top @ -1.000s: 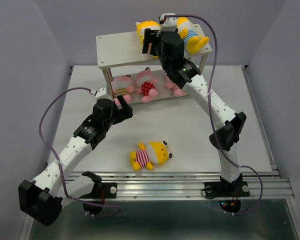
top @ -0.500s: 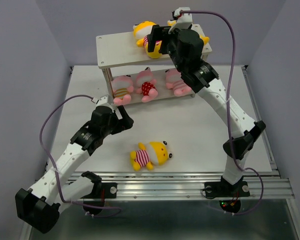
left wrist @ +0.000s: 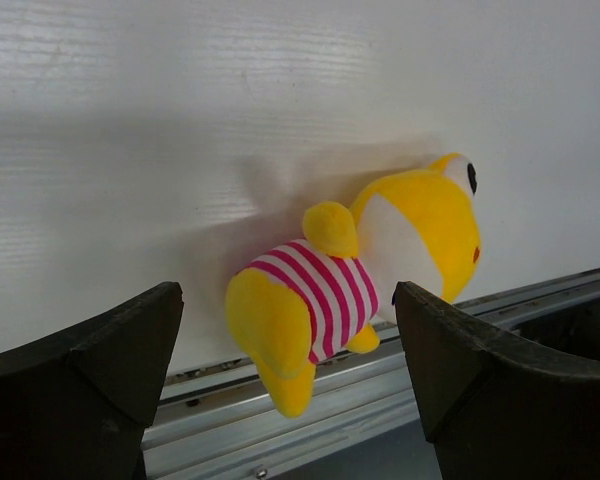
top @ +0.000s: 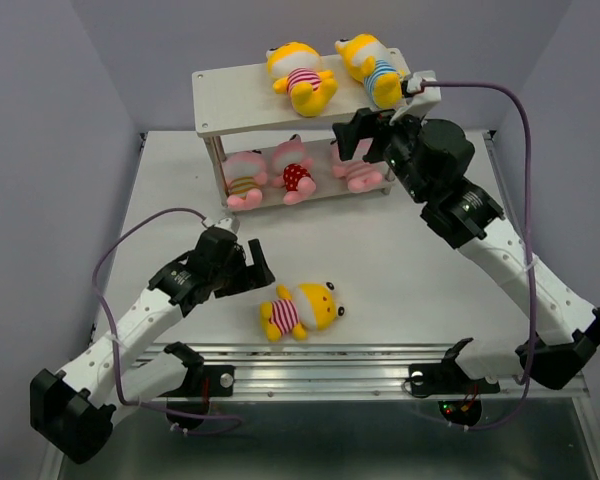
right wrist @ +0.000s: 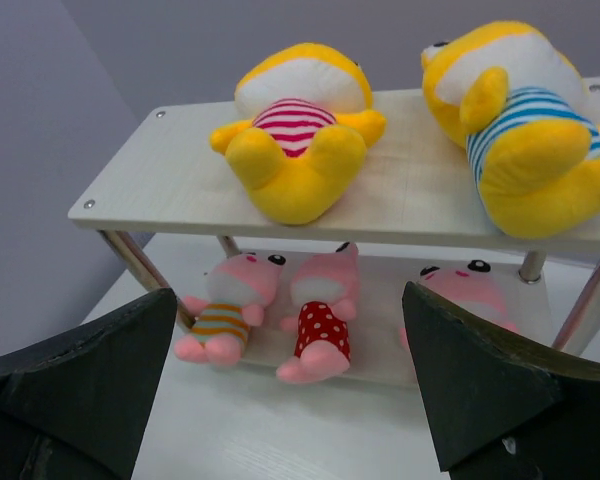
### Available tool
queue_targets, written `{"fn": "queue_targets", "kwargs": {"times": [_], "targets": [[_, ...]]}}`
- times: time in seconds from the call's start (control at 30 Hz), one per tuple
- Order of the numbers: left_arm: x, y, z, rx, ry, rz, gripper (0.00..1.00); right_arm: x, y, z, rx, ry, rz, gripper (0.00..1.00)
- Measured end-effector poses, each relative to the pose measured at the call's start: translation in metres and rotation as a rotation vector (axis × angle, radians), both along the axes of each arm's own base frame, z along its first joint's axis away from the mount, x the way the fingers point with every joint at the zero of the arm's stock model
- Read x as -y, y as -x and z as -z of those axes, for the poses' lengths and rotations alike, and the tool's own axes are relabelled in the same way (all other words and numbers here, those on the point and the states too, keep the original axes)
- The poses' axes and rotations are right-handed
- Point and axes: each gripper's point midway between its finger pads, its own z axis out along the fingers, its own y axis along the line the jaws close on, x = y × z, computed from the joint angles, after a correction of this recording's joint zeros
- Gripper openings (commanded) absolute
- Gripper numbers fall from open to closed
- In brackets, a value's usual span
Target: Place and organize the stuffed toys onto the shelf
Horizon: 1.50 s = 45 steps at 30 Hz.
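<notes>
Targeting last yellow toy [top: 300, 310] on desk [top: 400, 270] in front of shelf [top: 240, 100], left fingers [left wrist: 90, 370] spread beside it, right fingers [right wrist: 90, 380] spread empty near shelf; next: straddle, pinch, lift.

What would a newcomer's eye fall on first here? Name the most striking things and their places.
The wooden shelf at the far edge of the table, with two yellow toys on top and three pink toys below. One lone yellow toy lies on the table near the front, before the open left gripper.

A robotics lab cell: plain grey walls [top: 40, 120] box in a white table [top: 380, 270].
</notes>
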Motion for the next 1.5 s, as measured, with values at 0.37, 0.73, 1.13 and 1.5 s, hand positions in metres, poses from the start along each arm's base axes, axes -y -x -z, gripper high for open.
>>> {"fn": "queue_targets", "kwargs": {"times": [0.37, 0.73, 1.13, 1.5], "targets": [[0.010, 0.027, 0.042, -0.166, -0.061, 0.066, 0.83, 0.023, 0.046, 0.091, -0.149, -0.025, -0.045, 1.00], [0.022, 0.052, 0.067, -0.263, -0.101, 0.135, 0.36, 0.033, 0.056, 0.085, -0.130, -0.074, -0.031, 1.00], [0.036, 0.052, 0.063, -0.236, -0.072, 0.160, 0.00, 0.044, 0.054, 0.129, -0.207, -0.055, 0.036, 1.00], [0.078, 0.010, -0.065, 0.118, 0.157, 0.242, 0.00, 0.129, 0.065, 0.208, -0.350, -0.053, 0.468, 1.00]]}}
